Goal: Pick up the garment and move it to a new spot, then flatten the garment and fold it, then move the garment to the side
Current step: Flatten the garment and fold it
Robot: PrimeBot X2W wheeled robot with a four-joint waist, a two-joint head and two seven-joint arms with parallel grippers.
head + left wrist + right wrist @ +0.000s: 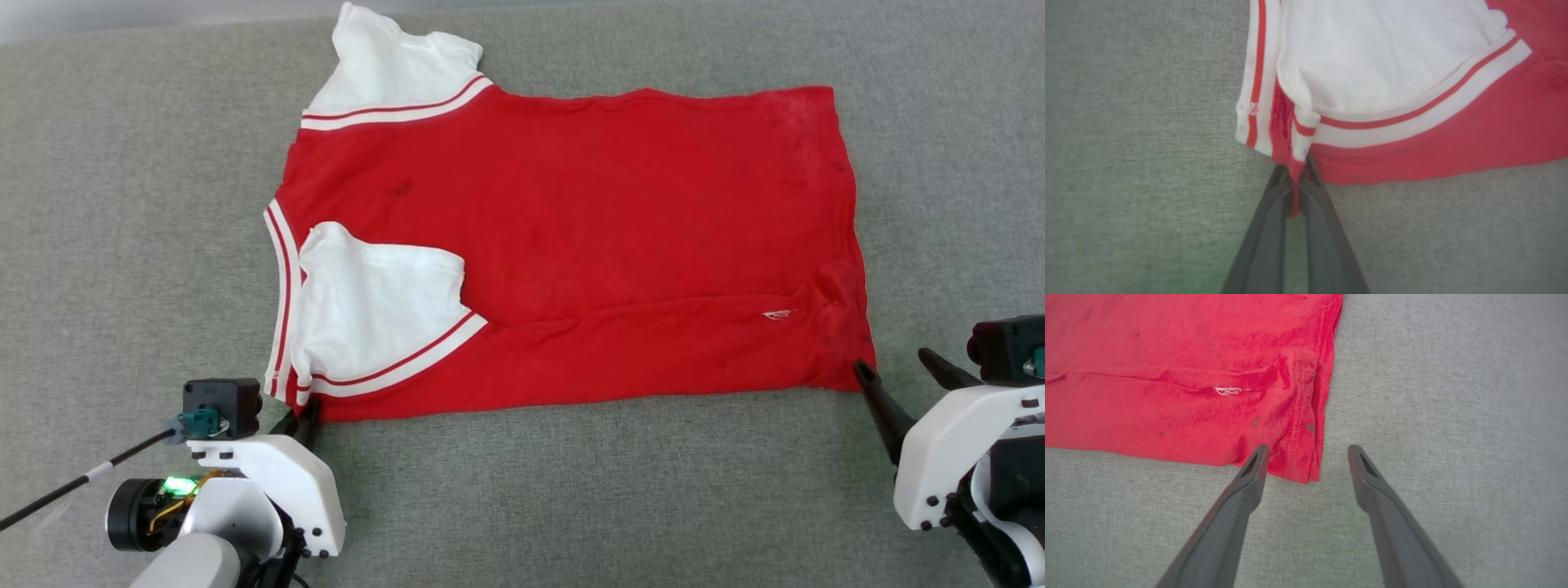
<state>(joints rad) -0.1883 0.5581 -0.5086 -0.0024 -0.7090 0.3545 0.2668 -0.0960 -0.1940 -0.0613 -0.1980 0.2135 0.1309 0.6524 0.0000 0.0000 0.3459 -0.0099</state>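
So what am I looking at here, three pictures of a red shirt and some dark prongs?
It is a two-armed robot folding laundry. The wide picture comes from a camera on its head; the other two from cameras on its wrists. A red T-shirt with white sleeves lies on a grey padded surface. The left end effector has pinched the shirt's near corner by the collar. The right end effector is open at the hem corner, holding nothing.
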